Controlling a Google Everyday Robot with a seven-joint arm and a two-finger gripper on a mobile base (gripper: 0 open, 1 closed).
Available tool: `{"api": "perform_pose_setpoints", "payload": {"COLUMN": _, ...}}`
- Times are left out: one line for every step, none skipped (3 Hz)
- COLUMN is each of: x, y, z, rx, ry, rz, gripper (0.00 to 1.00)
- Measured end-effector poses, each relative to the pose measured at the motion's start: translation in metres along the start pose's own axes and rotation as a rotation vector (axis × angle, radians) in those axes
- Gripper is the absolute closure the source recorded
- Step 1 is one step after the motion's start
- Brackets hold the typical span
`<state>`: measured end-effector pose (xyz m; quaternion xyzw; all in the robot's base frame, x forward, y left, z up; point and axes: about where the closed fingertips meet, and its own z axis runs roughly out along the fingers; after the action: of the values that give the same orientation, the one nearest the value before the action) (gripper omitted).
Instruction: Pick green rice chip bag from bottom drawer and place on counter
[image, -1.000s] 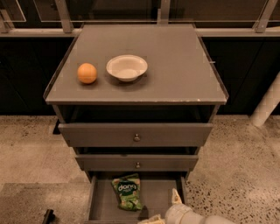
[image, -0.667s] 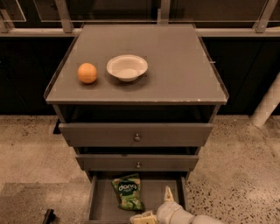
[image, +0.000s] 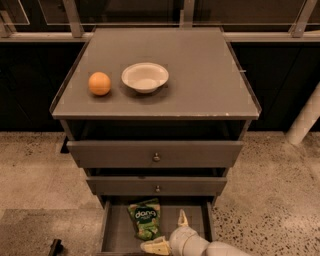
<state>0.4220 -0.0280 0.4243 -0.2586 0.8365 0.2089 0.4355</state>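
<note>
The green rice chip bag (image: 144, 219) lies flat in the open bottom drawer (image: 118, 233), left of its middle. My gripper (image: 169, 232) comes in from the bottom right and hangs over the drawer, just right of the bag. Its pale fingers (image: 182, 218) are spread apart and hold nothing. One finger points up and the other points left, below the bag's lower edge. The counter (image: 205, 75) is the grey cabinet top above.
An orange ball (image: 99, 83) and a white bowl (image: 145, 76) sit on the counter's left half. Two knobbed drawers (image: 156, 157) above the bottom one stand slightly pulled out. Speckled floor surrounds the cabinet. A white post (image: 306, 119) stands at the right.
My gripper has moved left and forward over the bottom drawer, nearer the bag, with its fingers still spread. The bag has not moved.
</note>
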Motion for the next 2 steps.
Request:
{"api": "perform_pose_setpoints", "payload": {"x": 0.012, "y": -0.007, "z": 0.029, "rx": -0.009, "ry": 0.012, "rz": 0.042, "gripper": 0.0}}
{"api": "perform_pose_setpoints", "payload": {"x": 0.013, "y": -0.017, "z": 0.072, "rx": -0.024, "ry": -0.012, "rz": 0.08, "gripper": 0.0}}
